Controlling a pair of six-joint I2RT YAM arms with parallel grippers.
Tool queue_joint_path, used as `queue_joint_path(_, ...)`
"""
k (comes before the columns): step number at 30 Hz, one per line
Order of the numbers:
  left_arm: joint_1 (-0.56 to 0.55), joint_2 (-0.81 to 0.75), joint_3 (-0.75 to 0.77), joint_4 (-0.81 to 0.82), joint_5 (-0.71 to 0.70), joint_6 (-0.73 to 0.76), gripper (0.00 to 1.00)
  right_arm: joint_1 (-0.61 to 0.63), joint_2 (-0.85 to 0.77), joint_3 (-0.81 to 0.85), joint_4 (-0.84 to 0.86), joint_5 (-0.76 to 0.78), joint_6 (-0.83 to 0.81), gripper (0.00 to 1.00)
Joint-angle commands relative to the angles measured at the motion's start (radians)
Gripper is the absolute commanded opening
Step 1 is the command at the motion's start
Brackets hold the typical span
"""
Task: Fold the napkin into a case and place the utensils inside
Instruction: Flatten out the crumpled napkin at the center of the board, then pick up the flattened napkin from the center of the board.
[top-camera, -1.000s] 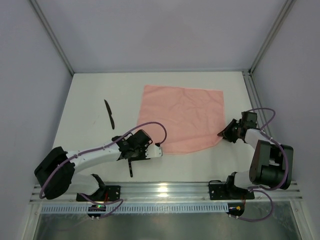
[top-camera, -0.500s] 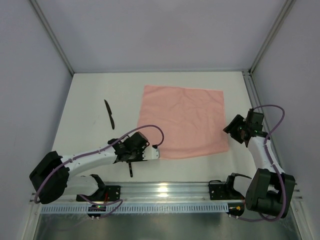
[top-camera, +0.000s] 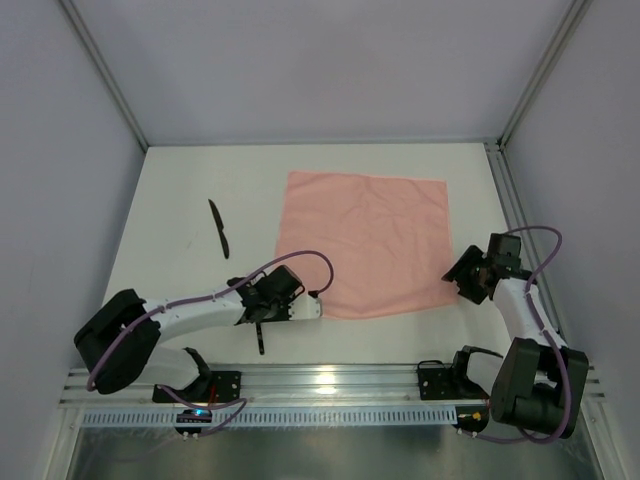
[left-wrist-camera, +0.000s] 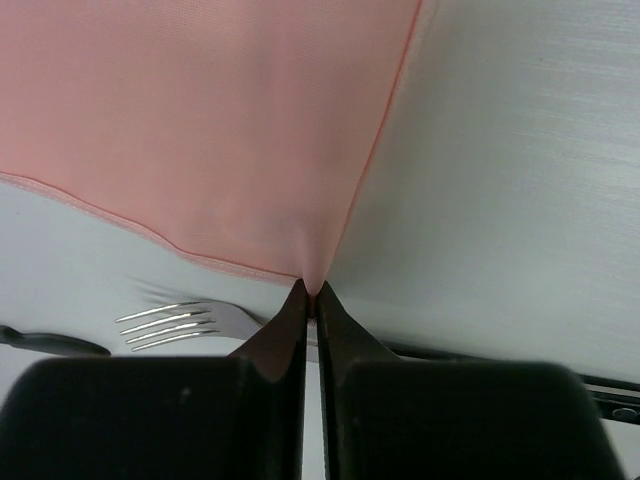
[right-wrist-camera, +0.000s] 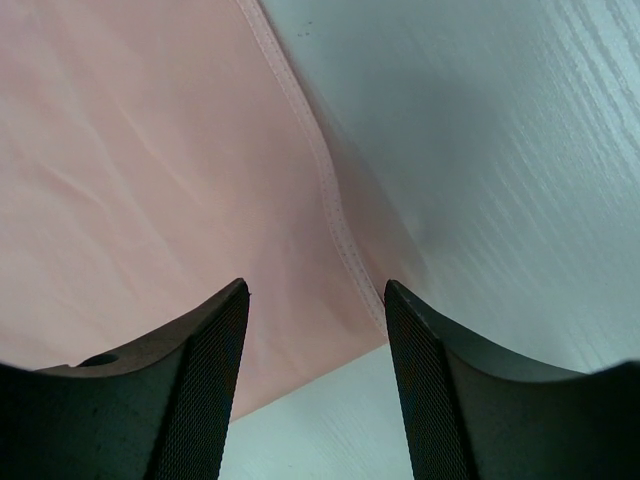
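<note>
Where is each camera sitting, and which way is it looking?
Top camera: above and behind the robot, facing down at the table, pink napkin and knife; the left arm and right arm reach in from the bottom.
Left wrist camera: on the left wrist, facing along the left gripper, shut on the napkin's corner, fork tines nearby.
Right wrist camera: on the right wrist, facing past the open right gripper at another napkin corner.
Shared: both wrist views show the napkin on the table.
</note>
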Motion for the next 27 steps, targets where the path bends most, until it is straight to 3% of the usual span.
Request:
queue_joint_path(1,0.000,0.023,-0.022,0.032,0.039,-0.024,0.01,-0.003,0.026,-0.004,-0.043,0.000,0.041,0.61)
queue_joint_path(6,0.000,-0.015,-0.022,0.075,0.001,-0.058,0.00,-0.003,0.041,-0.034,-0.014,-0.033,0.059,0.56)
queue_joint_path(11,0.002,-0.096,-0.017,0.104,-0.053,-0.110,0.00,-0.003,0.066,-0.036,0.000,-0.062,0.047,0.34)
queue_joint_path(13,0.002,-0.123,-0.016,0.109,-0.075,-0.124,0.00,-0.003,0.061,-0.036,-0.008,-0.056,0.050,0.35)
queue_joint_path(15,0.002,-0.149,-0.013,0.109,-0.094,-0.139,0.00,-0.001,0.047,-0.028,-0.035,-0.029,0.053,0.47)
queue_joint_path(20,0.018,-0.178,-0.007,0.106,-0.144,-0.152,0.00,-0.003,-0.092,-0.008,-0.124,0.054,0.067,0.54)
queue_joint_path(27,0.055,-0.228,-0.008,0.104,-0.105,-0.176,0.00,-0.003,-0.235,-0.151,-0.111,0.026,0.166,0.56)
